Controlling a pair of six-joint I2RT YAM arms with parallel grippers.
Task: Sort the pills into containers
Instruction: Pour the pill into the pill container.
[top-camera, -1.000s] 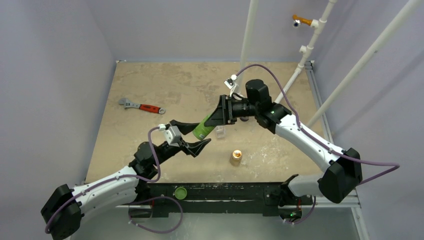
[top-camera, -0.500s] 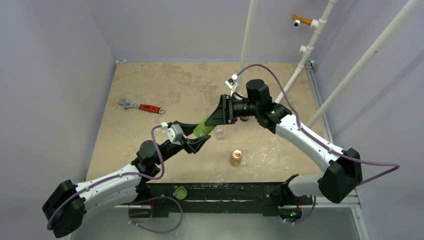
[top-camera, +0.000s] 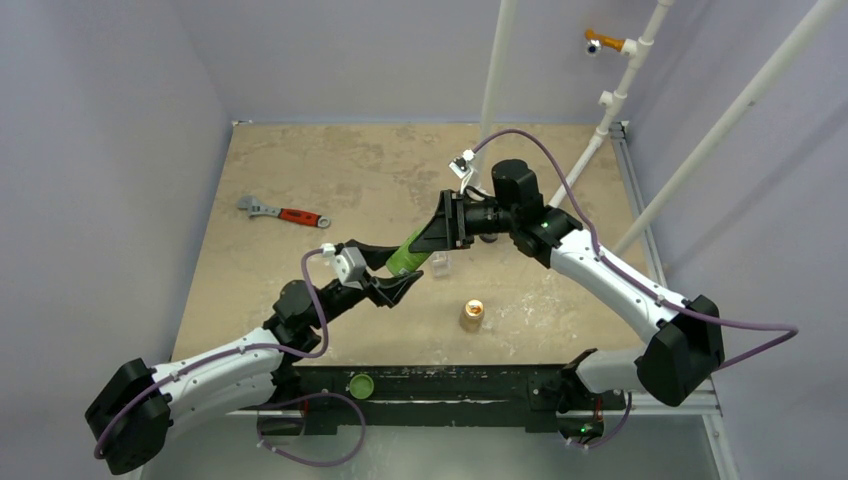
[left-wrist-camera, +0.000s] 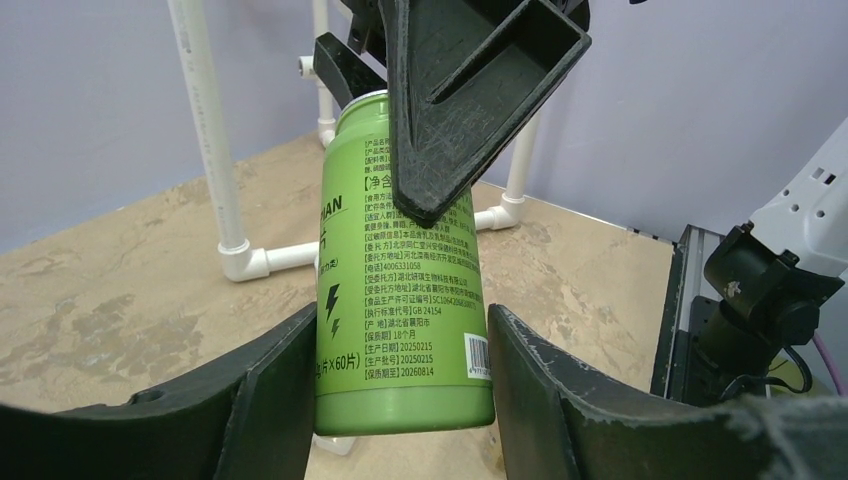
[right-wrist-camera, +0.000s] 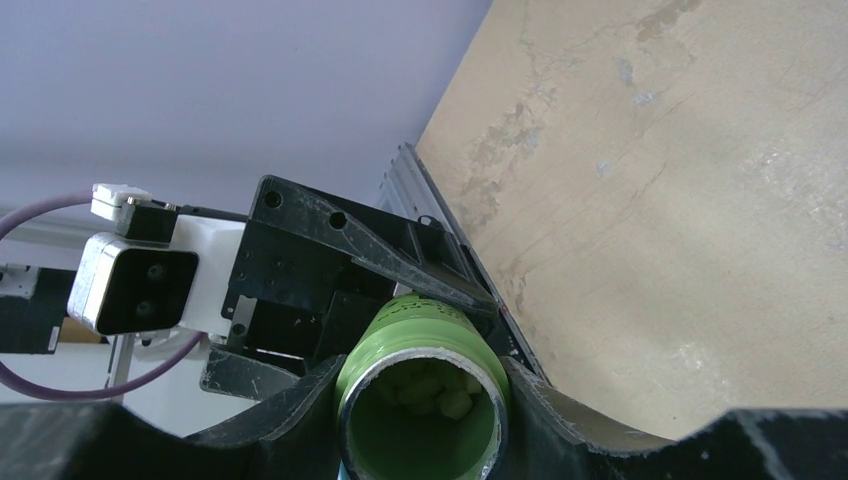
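Barely moved the left arm since a second ago. Brought the left gripper (left-wrist-camera: 402, 330) in around the base of the green pill bottle (left-wrist-camera: 350, 250) — with fingers (left-wrist-camera: 270, 400) drawn narrower, now close along both sides.

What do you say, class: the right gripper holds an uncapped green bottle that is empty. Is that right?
No. The green bottle in the right gripper is uncapped but not empty: the right wrist view shows pale pills inside it.

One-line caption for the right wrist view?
Right gripper clamps an uncapped green bottle, pale pills visible inside, tan table behind.
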